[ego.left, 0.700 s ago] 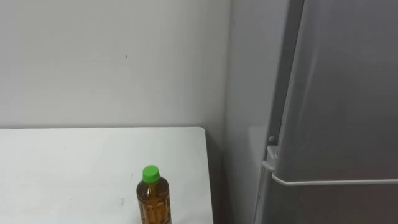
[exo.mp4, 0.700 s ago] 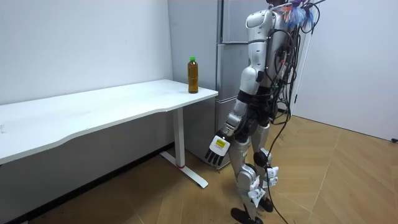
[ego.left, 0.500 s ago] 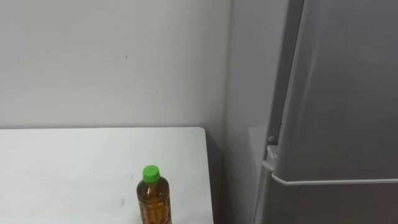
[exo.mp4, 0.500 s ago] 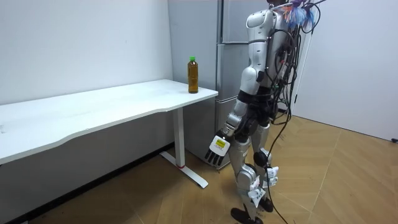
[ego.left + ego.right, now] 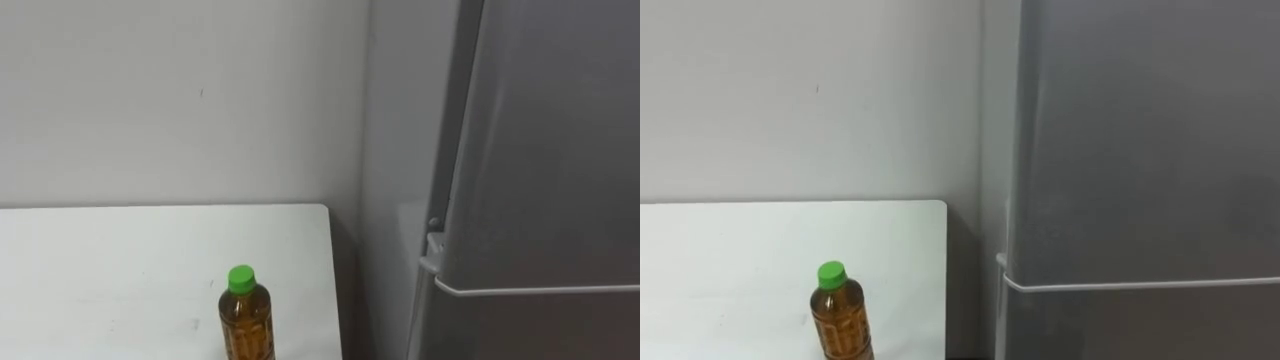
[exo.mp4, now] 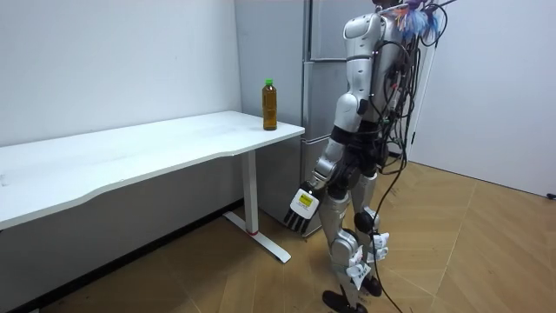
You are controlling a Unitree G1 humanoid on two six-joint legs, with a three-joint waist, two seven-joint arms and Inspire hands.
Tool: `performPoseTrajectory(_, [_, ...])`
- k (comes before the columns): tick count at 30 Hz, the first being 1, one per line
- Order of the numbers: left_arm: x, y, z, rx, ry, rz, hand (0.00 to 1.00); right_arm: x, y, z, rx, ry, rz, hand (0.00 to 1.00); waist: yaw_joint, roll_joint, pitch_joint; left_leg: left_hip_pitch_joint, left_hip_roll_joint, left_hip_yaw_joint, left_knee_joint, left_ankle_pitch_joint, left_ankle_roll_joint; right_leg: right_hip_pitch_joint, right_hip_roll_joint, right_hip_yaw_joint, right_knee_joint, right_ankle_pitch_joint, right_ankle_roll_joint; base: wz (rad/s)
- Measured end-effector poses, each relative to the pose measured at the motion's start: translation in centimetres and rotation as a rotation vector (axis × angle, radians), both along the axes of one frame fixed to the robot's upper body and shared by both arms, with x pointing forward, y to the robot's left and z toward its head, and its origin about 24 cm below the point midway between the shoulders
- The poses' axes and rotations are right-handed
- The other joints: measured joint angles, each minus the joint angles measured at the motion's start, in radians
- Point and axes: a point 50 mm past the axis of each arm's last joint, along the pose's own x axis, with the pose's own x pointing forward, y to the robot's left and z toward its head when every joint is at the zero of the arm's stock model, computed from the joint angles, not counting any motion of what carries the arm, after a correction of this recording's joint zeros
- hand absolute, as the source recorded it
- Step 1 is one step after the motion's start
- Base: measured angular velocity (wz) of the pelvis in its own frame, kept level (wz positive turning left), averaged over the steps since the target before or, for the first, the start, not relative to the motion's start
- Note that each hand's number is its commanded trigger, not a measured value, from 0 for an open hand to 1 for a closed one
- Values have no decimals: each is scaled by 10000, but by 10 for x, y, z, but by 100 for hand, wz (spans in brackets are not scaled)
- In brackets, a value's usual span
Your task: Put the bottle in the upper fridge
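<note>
An amber bottle (image 5: 246, 320) with a green cap stands upright near the right end of the white table (image 5: 110, 260); in the room view the bottle (image 6: 270, 105) is at the table's far corner. The grey fridge (image 5: 550, 170) rises just right of the table, both doors closed, with a seam (image 5: 530, 292) between the upper and lower door. I stand upright facing the fridge (image 6: 318, 83), about a step back from the table's end. My left hand (image 6: 302, 205) hangs by my thigh below table height, fingers straight, holding nothing.
A narrow dark gap (image 5: 350, 300) separates the table's end from the fridge's side. A plain wall (image 5: 180, 100) stands behind the table. Wooden floor (image 6: 452, 252) lies open on the room view's right.
My left hand has swung a little toward the room view's left. The bottle and fridge doors stand as before.
</note>
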Motion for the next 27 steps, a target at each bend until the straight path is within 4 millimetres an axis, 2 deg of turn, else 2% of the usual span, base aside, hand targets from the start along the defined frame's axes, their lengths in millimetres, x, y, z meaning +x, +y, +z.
performPoseTrajectory(7, [-8,6,1,688,254,521,0,-1,1,-1,-235,82,-23,0,19,-37,-3,6,-29,1,-1,0,0,30,9,2,-31,0,1,0])
performPoseTrajectory(12, [-23,18,3,1536,636,1550,0,-1,0,-1,-251,107,-13,0,27,-24,0,29,-17,-32,16,0,0,113,-5,-37,-37,0,1,1])
performPoseTrajectory(17, [-29,25,5,2056,767,2657,0,-4,0,-1,-237,117,-248,0,45,26,-12,63,-12,-97,77,0,0,191,-8,-67,-5,1,2,2])
performPoseTrajectory(19, [-29,28,6,2132,678,3165,0,-5,0,-1,-323,89,-283,0,83,113,-44,69,-4,-97,83,-1,1,195,-5,-63,2,0,1,0])
performPoseTrajectory(22, [-23,33,9,2307,342,4178,0,-7,-3,-1,-514,111,-352,0,236,199,-42,78,4,-110,73,-3,5,177,0,-37,-5,-2,-3,0])
performPoseTrajectory(27, [-4,46,17,3043,-503,5296,0,-7,-12,1,-914,129,-446,0,269,370,4,72,-7,-143,79,-4,8,171,-2,-42,21,5,0,1])
